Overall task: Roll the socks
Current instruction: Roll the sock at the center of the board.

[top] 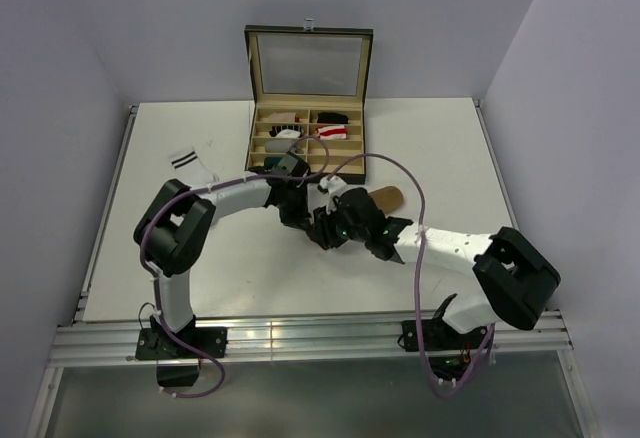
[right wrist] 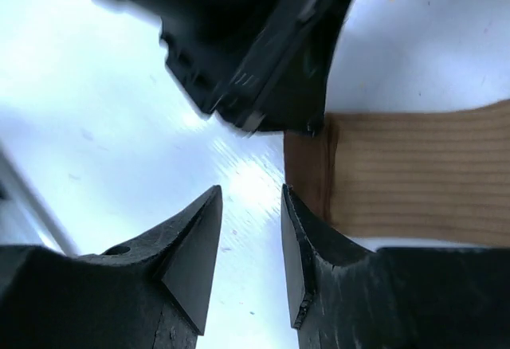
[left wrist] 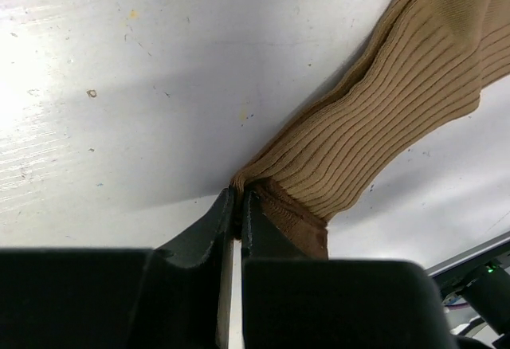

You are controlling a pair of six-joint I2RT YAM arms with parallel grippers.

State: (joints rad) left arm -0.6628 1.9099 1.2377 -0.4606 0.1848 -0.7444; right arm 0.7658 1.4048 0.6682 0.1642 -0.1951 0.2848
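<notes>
Left claw [left wrist: 237,205] clamped on cuff end of tan sock [left wrist: 398,118], right claw [right wrist: 251,205] parted just beside it, scuffed white table [left wrist: 119,126] beneath, pale walls [top: 60,108] around, sock's long axis running ahead-right of left claw.

Bright overhead light, glare on table [left wrist: 64,142], blurred foreground; soft shadows

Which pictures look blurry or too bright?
Right wrist view: the table glares white, and the left gripper, so close up, looks soft. Left wrist view: glare at the left, a grey shadow along the sharp, ribbed tan sock. Top view: even light, clear.
</notes>
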